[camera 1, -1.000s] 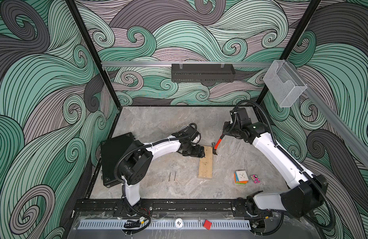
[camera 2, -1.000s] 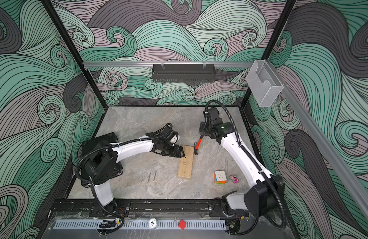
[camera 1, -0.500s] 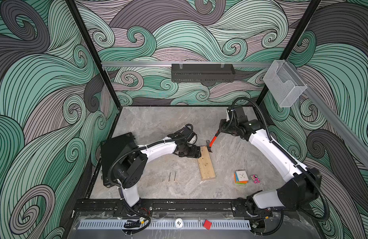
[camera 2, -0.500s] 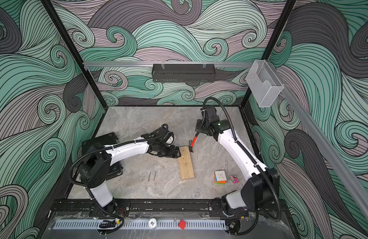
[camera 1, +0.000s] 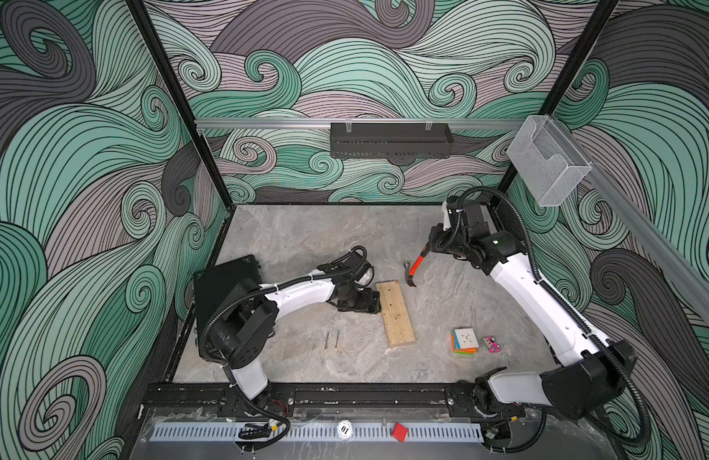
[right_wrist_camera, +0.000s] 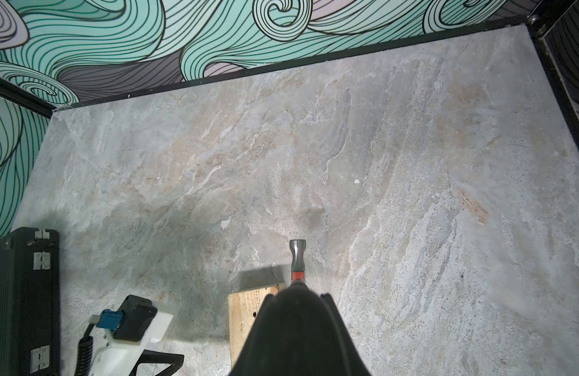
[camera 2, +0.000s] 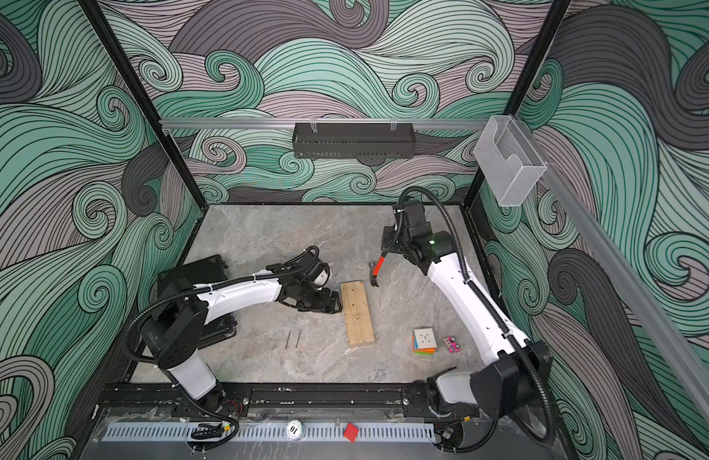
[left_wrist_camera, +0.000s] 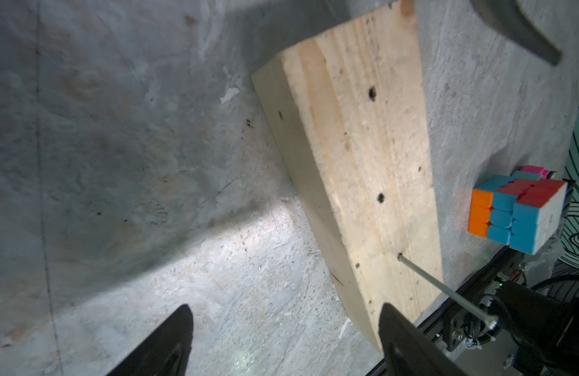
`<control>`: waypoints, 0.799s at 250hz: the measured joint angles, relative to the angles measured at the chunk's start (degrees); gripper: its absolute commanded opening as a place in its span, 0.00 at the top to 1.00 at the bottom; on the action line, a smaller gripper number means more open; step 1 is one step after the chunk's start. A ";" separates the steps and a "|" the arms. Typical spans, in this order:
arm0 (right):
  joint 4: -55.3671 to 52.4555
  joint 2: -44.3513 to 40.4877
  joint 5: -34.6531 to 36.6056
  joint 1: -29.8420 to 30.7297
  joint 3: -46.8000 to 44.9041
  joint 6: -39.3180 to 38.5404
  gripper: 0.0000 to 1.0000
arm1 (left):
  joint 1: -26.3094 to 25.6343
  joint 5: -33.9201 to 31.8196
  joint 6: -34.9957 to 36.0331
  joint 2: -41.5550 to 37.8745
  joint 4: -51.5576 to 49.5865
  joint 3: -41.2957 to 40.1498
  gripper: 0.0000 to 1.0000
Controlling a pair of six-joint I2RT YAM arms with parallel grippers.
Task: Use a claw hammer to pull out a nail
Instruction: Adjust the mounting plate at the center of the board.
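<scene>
My right gripper is shut on the black handle end of the claw hammer. Its grey head hangs over the table just past the far right corner of a pale wooden board. A long nail stands in the board, leaning. The left gripper is open, low at the board's left edge. One finger overlaps the board's corner and nothing lies between the jaws but the table.
Two loose nails lie on the table left of the board. A colourful cube and a small pink thing sit to the right. A black case lies at the left wall.
The hammer has lifted off the board's far end and swung back. The left gripper has come off the board to its left side. The board has turned, near end to the right.
</scene>
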 measured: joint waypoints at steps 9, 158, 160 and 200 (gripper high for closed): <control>0.02 -0.59 -0.02 0.07 0.00 -0.31 0.98 | -0.09 0.04 -0.22 0.00 -0.04 -0.22 0.14; 1.97 -6.05 -2.16 1.95 -2.99 -1.57 0.97 | -5.88 0.28 -4.48 0.00 1.68 -3.39 0.15; 1.95 -6.08 -2.19 1.97 -3.04 -1.57 0.97 | -5.95 0.26 -4.50 0.00 1.70 -3.48 0.15; 1.97 -6.97 -2.38 2.40 -4.02 -1.53 0.97 | -7.10 0.17 -4.94 -0.15 1.90 -4.52 0.15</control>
